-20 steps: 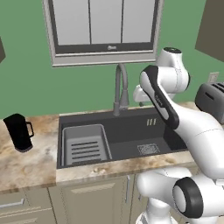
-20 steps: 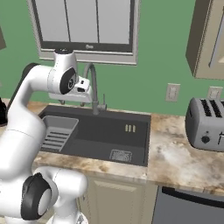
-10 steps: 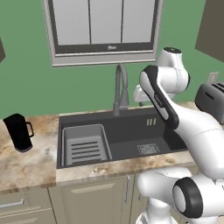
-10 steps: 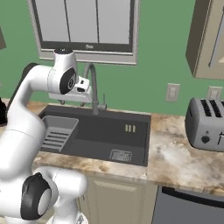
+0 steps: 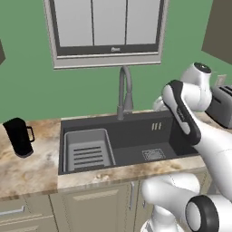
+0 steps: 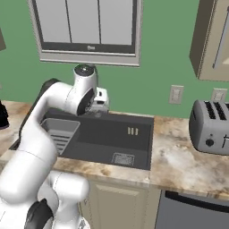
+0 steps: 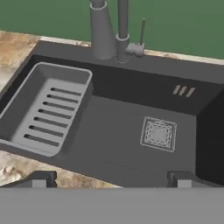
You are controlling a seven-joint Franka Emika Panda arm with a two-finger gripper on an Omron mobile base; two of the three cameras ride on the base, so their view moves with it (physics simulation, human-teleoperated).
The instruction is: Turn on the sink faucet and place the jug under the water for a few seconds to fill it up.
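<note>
The grey gooseneck sink faucet (image 5: 124, 90) stands behind the dark sink (image 5: 136, 131). In the hand view its nozzle (image 7: 101, 33) and thin lever (image 7: 142, 33) are at the top, and no water comes from the nozzle. The black jug (image 5: 19, 137) stands upright on the counter left of the sink, far from my hand. My gripper (image 7: 111, 180) hangs open and empty over the sink's front part, fingertips (image 7: 40, 179) wide apart, facing the faucet. A ribbed tray insert (image 7: 48, 113) fills the basin's left side, and the drain grate (image 7: 158, 133) lies to its right.
A silver toaster (image 6: 210, 127) stands on the counter right of the sink. A window (image 5: 106, 31) hangs above the faucet and a wall cabinet (image 6: 214, 40) at the upper right. My own arm (image 6: 58, 107) hides the faucet in the right base view.
The upper arm and hand have swung to the right in both base views, and now cover the faucet in the right base view. The jug and sink have not moved.
</note>
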